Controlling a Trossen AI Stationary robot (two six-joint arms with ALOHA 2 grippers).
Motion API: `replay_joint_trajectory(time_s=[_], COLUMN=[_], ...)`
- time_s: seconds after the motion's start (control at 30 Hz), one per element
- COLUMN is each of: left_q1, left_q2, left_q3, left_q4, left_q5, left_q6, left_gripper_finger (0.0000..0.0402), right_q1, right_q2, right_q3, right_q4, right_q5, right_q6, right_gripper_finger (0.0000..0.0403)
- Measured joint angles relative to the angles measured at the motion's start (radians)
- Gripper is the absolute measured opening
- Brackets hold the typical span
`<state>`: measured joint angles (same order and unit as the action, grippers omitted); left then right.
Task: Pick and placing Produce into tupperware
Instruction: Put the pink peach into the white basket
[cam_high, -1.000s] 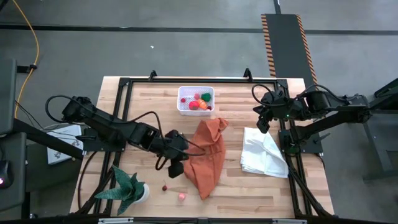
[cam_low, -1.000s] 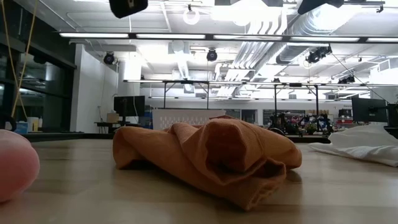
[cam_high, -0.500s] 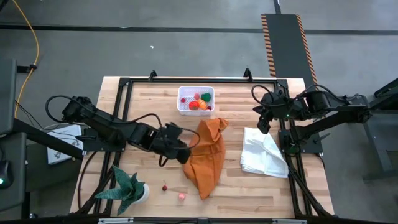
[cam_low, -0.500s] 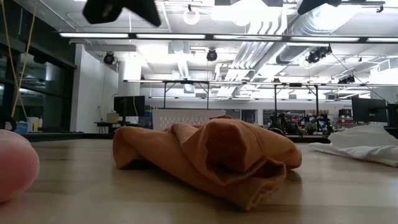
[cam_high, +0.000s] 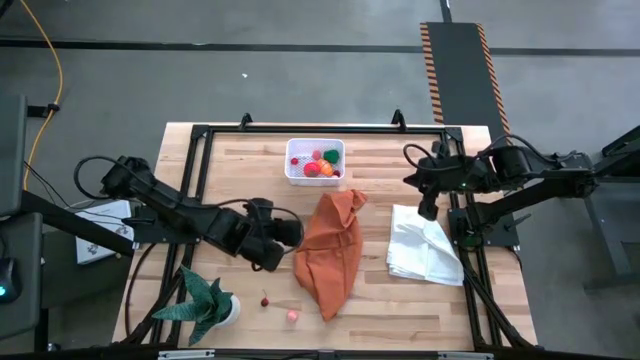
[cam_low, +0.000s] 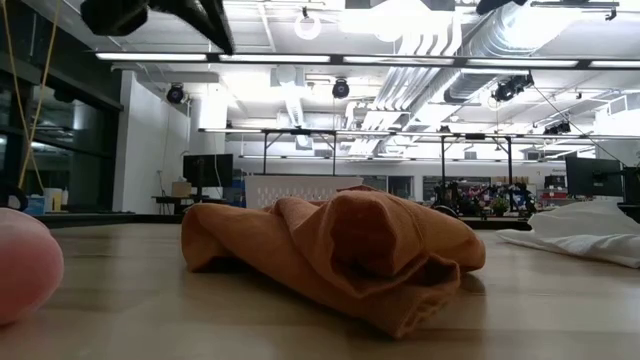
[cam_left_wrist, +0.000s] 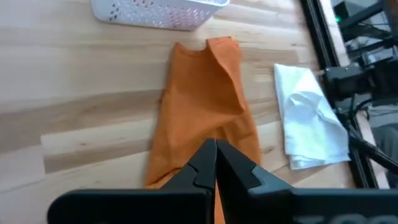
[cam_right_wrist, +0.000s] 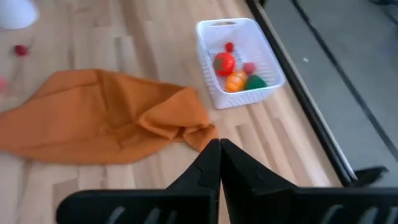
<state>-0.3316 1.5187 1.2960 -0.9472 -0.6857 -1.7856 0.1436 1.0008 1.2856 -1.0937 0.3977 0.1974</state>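
Note:
The white tupperware (cam_high: 315, 162) stands near the table's far edge on its base and holds red, orange and green produce (cam_right_wrist: 231, 71). A dark cherry (cam_high: 265, 300) and a pink piece (cam_high: 292, 316) lie loose near the table's front edge. My left gripper (cam_high: 287, 233) hangs shut above the table, just left of the crumpled orange cloth (cam_high: 330, 250), with nothing visible between its fingers (cam_left_wrist: 216, 149). My right gripper (cam_high: 429, 207) hangs shut above the far end of the white cloth (cam_high: 425, 245); in its wrist view (cam_right_wrist: 219, 146) it points toward the orange cloth and the tupperware.
A green spiky potted plant (cam_high: 205, 305) stands at the near left corner. The orange cloth lies in a heap across the table's middle (cam_low: 340, 255), the white cloth to its right (cam_low: 590, 230). A black frame (cam_high: 200, 135) borders the tabletop.
My left gripper has gone from the near left of the orange cloth toward the table's far edge and has rolled about its own axis, staying shut. The cloths and the produce have kept still.

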Motion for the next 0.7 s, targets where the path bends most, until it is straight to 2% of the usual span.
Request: replay_joint_trajectory(time_s=[0.17, 0.33, 0.43, 0.63, 0.7], left_q1=[-0.002, -0.002, -0.002, -0.008, -0.016], left_q2=[0.024, 0.066, 0.129, 0.303, 0.354], left_q3=[0.001, 0.038, 0.153, 0.431, 0.517], left_q4=[-0.034, -0.092, -0.194, -0.545, -0.575], left_q5=[0.040, 0.072, 0.071, 0.053, 0.013], left_q6=[-0.076, -0.128, -0.131, -0.152, -0.178], left_gripper_finger=[0.0000, 0.0000, 0.0000, 0.0000, 0.0000], right_q1=[0.000, 0.000, 0.000, 0.000, 0.000], right_q2=[0.000, 0.001, 0.000, -0.003, -0.007], right_q3=[0.000, 0.000, 0.000, 0.000, 0.000], right_q4=[0.024, 0.064, 0.081, 0.081, 0.073], right_q5=[-0.055, -0.057, -0.061, -0.069, -0.076], right_q6=[-0.052, -0.094, -0.113, -0.114, -0.109], right_gripper_finger=[0.0000, 0.0000, 0.0000, 0.0000, 0.0000])
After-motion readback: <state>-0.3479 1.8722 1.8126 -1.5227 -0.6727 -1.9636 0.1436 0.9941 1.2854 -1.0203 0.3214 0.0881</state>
